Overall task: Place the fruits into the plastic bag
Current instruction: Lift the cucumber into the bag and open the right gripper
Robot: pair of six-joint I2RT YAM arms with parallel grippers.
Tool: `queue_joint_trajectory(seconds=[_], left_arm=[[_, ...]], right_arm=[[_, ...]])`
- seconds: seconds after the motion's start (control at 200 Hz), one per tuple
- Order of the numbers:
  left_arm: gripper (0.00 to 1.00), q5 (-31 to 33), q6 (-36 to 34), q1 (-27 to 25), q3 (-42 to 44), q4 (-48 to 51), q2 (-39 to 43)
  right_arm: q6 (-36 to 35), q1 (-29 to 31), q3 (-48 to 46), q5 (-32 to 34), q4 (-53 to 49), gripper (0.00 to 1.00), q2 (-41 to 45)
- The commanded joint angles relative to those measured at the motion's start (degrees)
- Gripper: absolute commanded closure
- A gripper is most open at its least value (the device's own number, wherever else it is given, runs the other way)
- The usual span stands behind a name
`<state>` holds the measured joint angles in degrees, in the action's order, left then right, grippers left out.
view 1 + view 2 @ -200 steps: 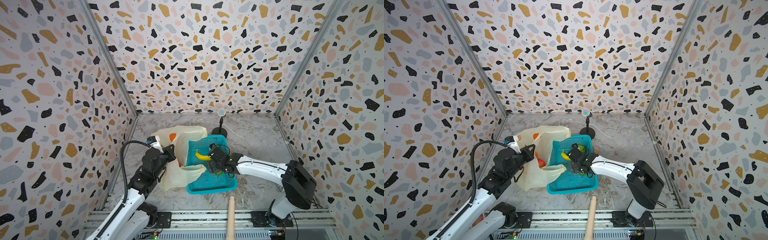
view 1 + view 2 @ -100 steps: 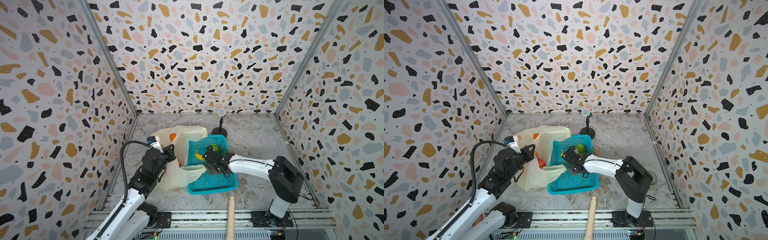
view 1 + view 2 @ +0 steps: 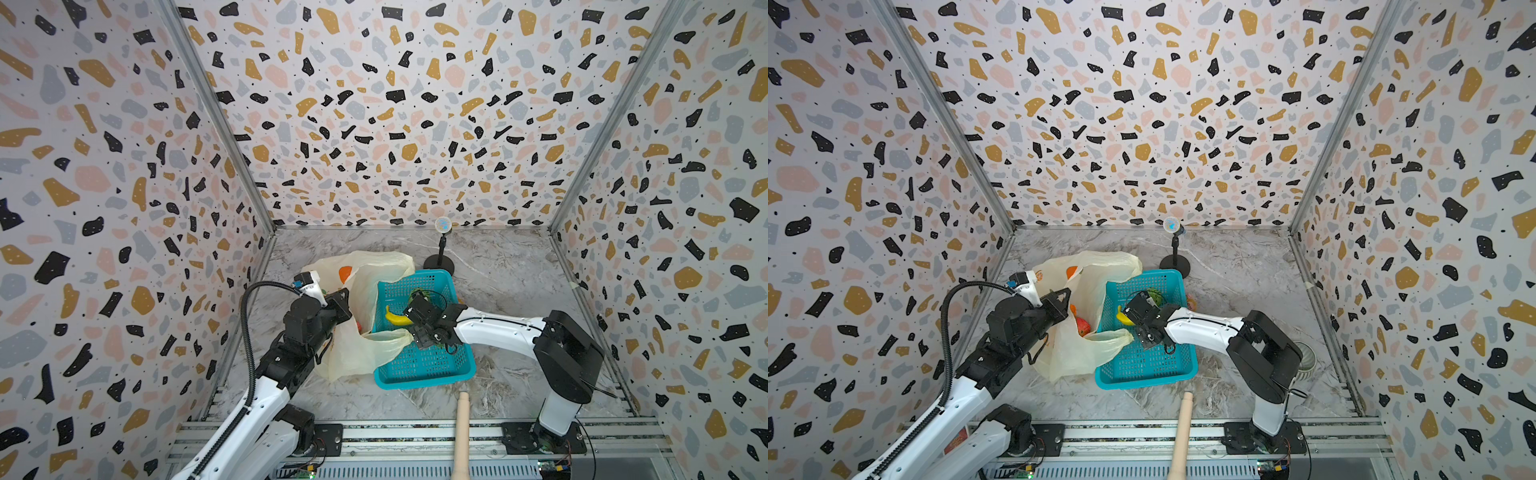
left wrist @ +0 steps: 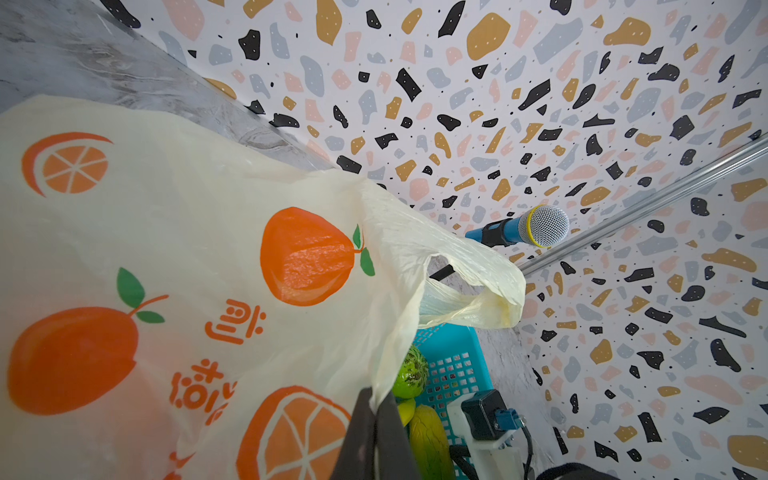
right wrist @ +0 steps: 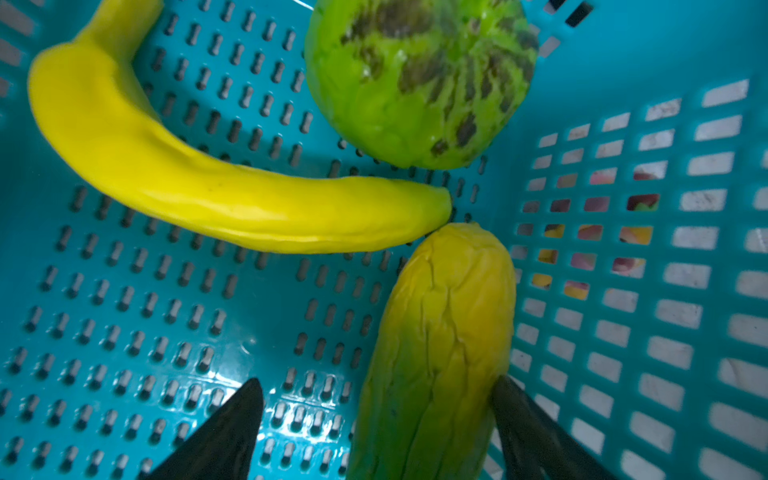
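In the lower centre, teal basket [image 3: 419, 365]: banana [image 5: 208, 187]; mango [image 5: 440, 332] straddled by my right gripper [image 5: 376, 381], jaws apart; left gripper [image 4: 374, 419] clamps plastic bag [image 4: 187, 249].

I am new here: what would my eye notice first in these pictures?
The pale-yellow plastic bag with orange prints, pinched by the left gripper, rises left of the teal basket. In the basket lie a yellow banana, a green lumpy fruit and a mango, which the open right gripper straddles.
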<state>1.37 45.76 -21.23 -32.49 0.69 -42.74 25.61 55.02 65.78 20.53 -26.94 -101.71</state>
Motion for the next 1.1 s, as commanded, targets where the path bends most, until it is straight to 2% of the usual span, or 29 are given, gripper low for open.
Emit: queue_joint_trajectory(seconds=[0.0, 0.345, 0.466, 0.551, 0.706, 0.821, 0.931, 1.091], left_arm=[[1.00, -0.40, -0.05, -0.21, 0.93, -3.23, 0.28], [1.00, -0.49, 0.09, -0.21, 1.02, -3.38, 0.28], [1.00, -0.62, 0.21, -0.22, 1.02, -3.33, 0.26], [1.00, -0.58, 0.17, -0.17, 1.02, -3.23, 0.32], [1.00, -0.60, 0.07, -0.14, 1.01, -3.35, 0.26], [1.00, -0.71, 0.06, -0.16, 1.11, -3.30, 0.29], [1.00, -0.93, -0.14, -0.23, 1.27, -3.17, 0.22], [1.00, -0.84, -0.67, -0.21, 1.10, -2.71, 0.46]], right_arm=[[1.40, 0.07, -0.96, -1.92, -0.96, 0.13, -1.09], [-3.47, 0.08, -1.13, -11.44, 3.23, 0.19, -3.56], [-3.60, 0.08, -1.70, -11.94, 4.15, 0.24, -2.86], [-3.06, 0.08, -2.55, -11.32, 5.12, 0.33, -1.34], [-2.11, -0.10, -4.38, -11.21, 8.11, 0.58, 3.20], [-1.77, -0.03, -5.17, -10.56, 11.15, 0.65, 8.20], [-2.80, 0.16, -5.66, -11.27, 16.22, 0.66, 13.43], [-6.14, 0.24, -3.11, -19.52, 23.54, 0.65, 15.99]])
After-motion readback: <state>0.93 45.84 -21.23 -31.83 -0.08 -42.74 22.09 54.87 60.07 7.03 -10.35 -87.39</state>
